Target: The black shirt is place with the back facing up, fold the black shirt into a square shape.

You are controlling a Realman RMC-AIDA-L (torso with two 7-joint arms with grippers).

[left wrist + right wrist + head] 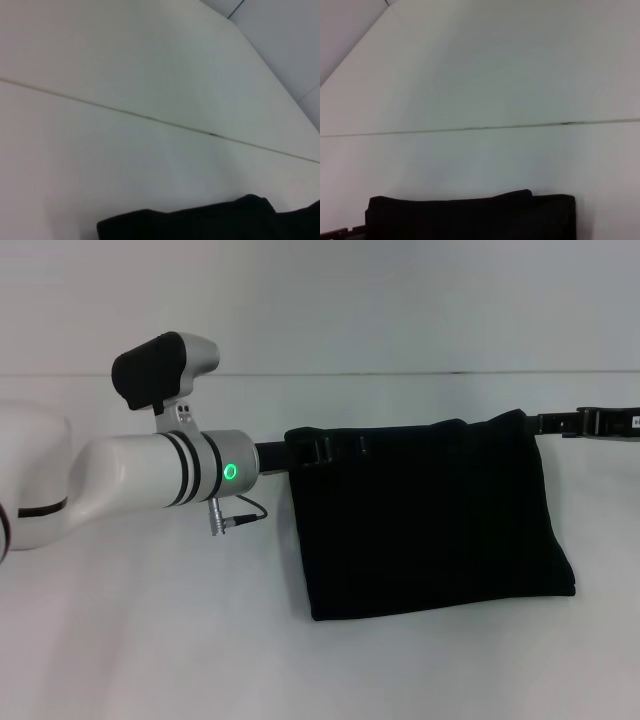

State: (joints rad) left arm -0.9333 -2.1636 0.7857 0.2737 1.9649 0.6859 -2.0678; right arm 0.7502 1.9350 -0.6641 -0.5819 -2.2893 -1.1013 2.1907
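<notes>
Head view: my left gripper (318,452) and right gripper (560,424) each pinch the black shirt's (430,520) far corners.

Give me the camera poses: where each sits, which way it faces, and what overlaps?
Head: high, looking forward and down at the black shirt on the white table; left gripper and right gripper at its far corners.
Left wrist: faces across the table; shirt edge, no fingers.
Right wrist: same, shirt edge.
Shared: shirt, table seam.

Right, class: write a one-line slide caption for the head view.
Left tool and right tool meet opposite far corners of the folded black shirt on the white table.
</notes>
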